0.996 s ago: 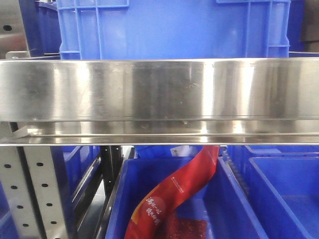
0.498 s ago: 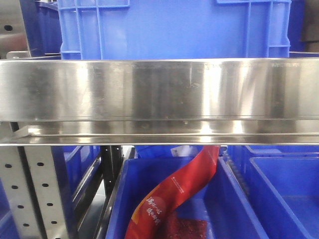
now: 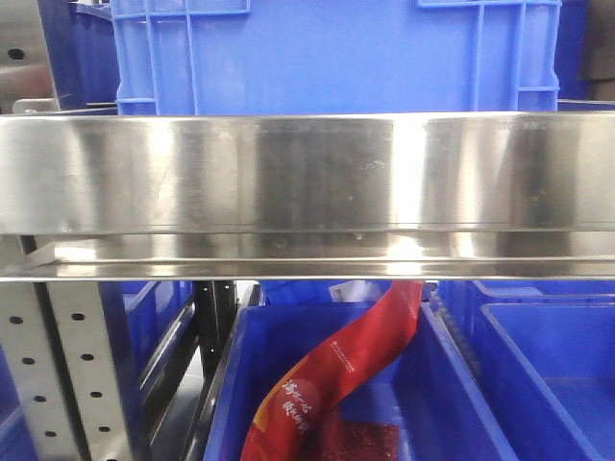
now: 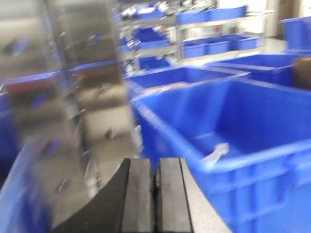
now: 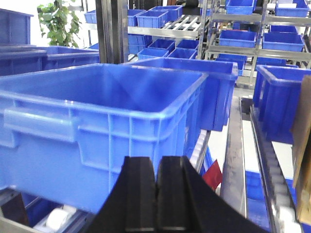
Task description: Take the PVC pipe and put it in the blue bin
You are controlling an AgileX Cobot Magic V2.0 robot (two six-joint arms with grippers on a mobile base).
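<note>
Shifted glare on steel rail; blue bin partly hidden behind.

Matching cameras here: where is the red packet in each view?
Front: red packet lower centre, in a blue bin.
Left wrist: not in it.
Right wrist: probably the red corner right of the right claw.
Shared landmark: blue bins.

1. Shelf rail: polished metal, glossy, mirror-like.
2. Blue bin: smooth moulded plastic, slight sheen.
3. Red pouch: shiny film.
4. Upright: duller grey perforated metal.
5. Right pincer pads: matt black, rubbery-looking.
</note>
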